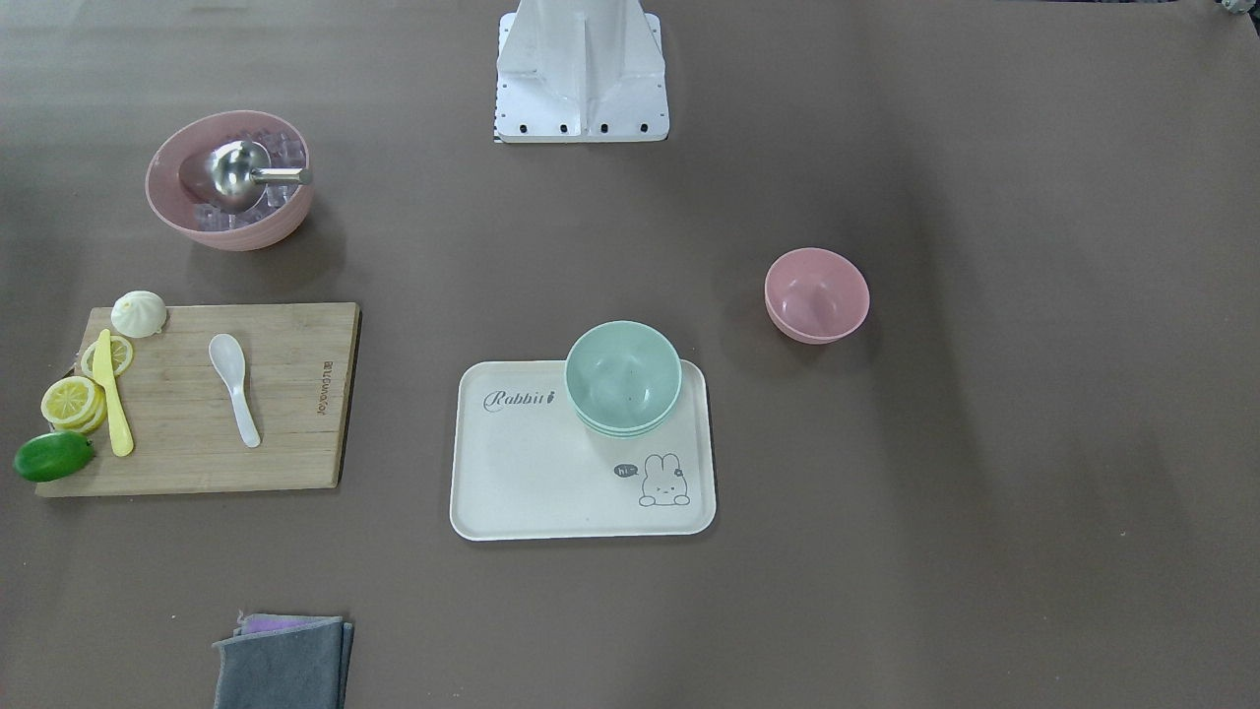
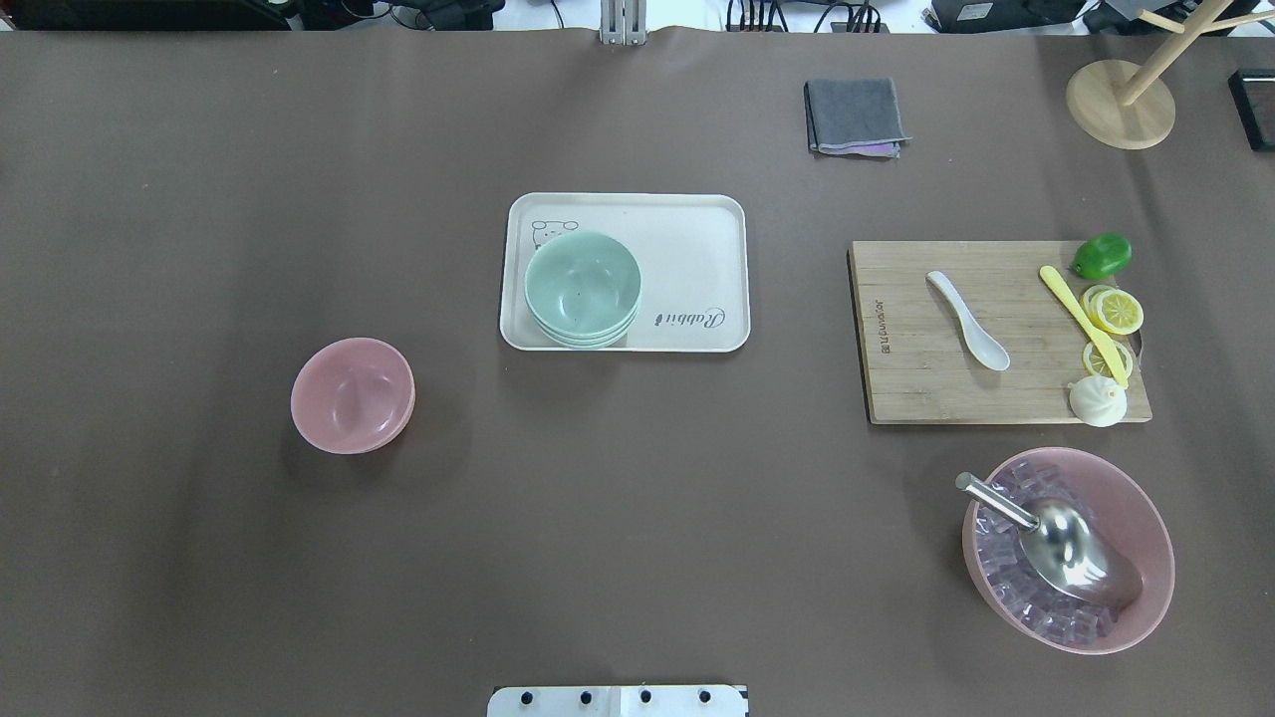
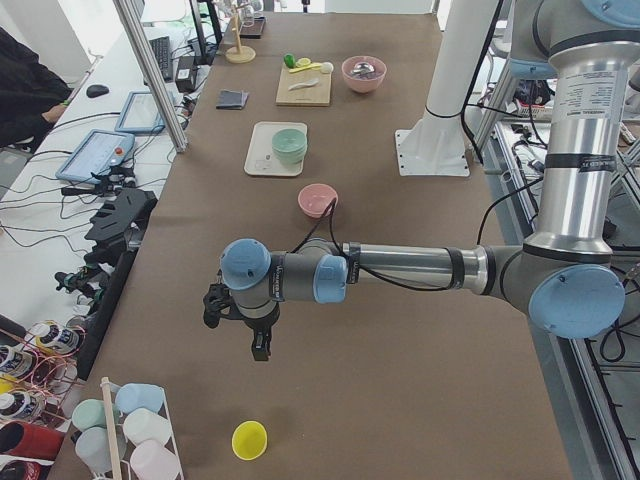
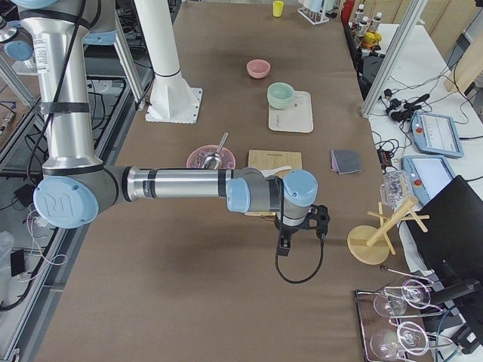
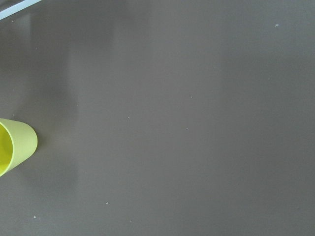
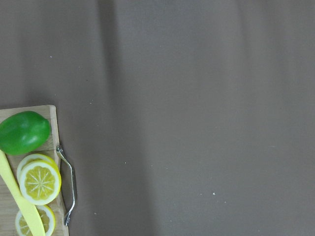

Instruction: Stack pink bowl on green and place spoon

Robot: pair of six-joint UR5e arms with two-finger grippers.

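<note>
Front on, the green bowl (image 1: 623,377) sits on the tray (image 1: 551,492), the pink bowl (image 1: 816,294) near it but apart. Overhead, the spoon (image 2: 966,321) lies well off the tray, handle angled toward the tray's far side. From the sides, left gripper (image 3: 258,345) and right gripper (image 4: 283,247) hang far from the tray; I can't tell how open they are.

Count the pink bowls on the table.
2. A small pink bowl sits on bare table, apart from the tray; a large pink bowl holding ice and a scoop sits beside the cutting board. Nested ones may be hidden.

A brown-covered table (image 2: 637,558) fills the room's middle, a white side bench (image 3: 40,262) (strewn with cables (image 3: 62,203)) alongside.
</note>
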